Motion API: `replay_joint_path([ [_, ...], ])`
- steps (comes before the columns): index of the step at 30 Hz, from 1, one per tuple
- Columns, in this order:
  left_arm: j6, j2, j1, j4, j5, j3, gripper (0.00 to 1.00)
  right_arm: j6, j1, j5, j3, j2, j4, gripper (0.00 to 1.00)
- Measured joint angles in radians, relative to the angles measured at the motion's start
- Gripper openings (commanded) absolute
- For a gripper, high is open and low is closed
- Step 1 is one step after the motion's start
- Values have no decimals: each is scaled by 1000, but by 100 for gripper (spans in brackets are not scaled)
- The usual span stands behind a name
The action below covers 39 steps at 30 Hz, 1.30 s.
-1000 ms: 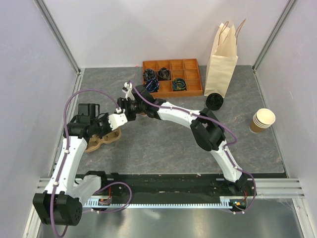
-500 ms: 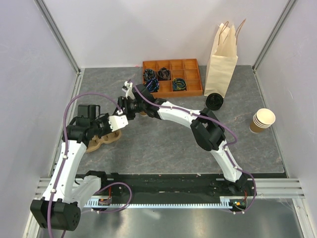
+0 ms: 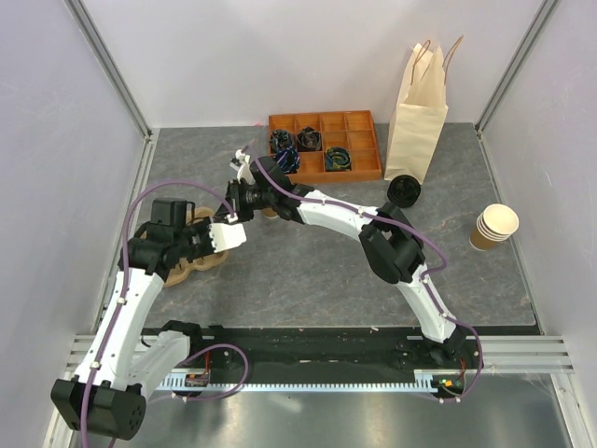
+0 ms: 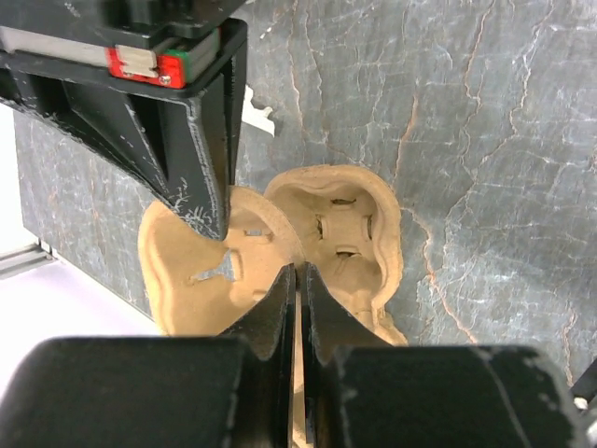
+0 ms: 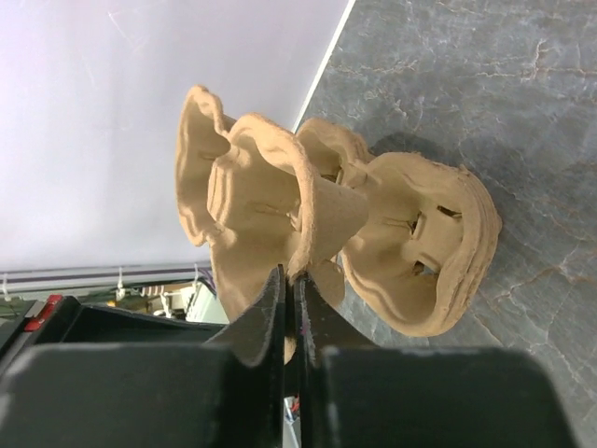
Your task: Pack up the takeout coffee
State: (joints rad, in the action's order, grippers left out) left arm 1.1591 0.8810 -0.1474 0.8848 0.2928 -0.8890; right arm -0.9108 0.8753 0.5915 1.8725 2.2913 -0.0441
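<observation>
The upper carrier is pinched by the left end effector (image 4: 298, 273), and also by the right end effector (image 5: 289, 278). A black lid (image 3: 404, 190) is seen upper right, just beside the paper bag (image 3: 417, 121).

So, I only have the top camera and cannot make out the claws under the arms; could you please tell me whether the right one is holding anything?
Observer: Yes, the right wrist camera shows the right claw shut on the rim of one cup carrier, tipped up on edge.
Operator: Thank you; is the left one gripping something too?
Observer: It is pinched shut: the left claw holds the rim of the same tipped-up carrier.
Operator: Is the stack below more than one deep?
Observer: Yes, its edge shows several nested layers in the right wrist view.
</observation>
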Motion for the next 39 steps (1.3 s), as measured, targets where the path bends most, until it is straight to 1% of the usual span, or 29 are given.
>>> replay_joint_path([
  [2, -1, -1, -6, 0, -4, 0, 44, -3, 0, 4, 0, 0, -2, 0],
  [3, -7, -1, -7, 1, -5, -3, 54, -3, -1, 9, 0, 0, -2, 0],
  [6, -37, -3, -7, 20, 4, -34, 62, -3, -6, 20, 0, -3, -2, 0],
  [9, -89, -32, -7, 58, 56, -91, 68, -4, -18, 34, -19, -25, -3, 0],
  [13, -179, -125, -7, 100, 156, -140, 69, -16, -66, 60, -53, -83, -22, 0],
  [17, -294, -206, -7, 140, 229, -171, 69, -25, -148, 83, -55, -141, -53, 0],
  [21, -385, -249, -7, 162, 242, -176, 68, -21, -239, 97, -80, -225, -62, 0],
  [24, -395, -273, -7, 174, 233, -144, 66, 1, -315, 111, -114, -307, -49, 0],
  [28, -345, -271, -6, 185, 179, -45, 67, 54, -414, 123, -171, -416, -14, 0],
  [31, -289, -203, 2, 172, 116, 21, 67, 108, -478, 131, -236, -509, 39, 0],
  [34, -206, -100, 37, 85, 46, 87, 70, 179, -529, 138, -299, -594, 113, 0],
  [36, -140, -61, 66, 20, 16, 144, 70, 221, -553, 143, -334, -636, 152, 0],
  [39, -40, -26, 89, -43, -23, 215, 66, 301, -591, 151, -386, -701, 236, 0],
])
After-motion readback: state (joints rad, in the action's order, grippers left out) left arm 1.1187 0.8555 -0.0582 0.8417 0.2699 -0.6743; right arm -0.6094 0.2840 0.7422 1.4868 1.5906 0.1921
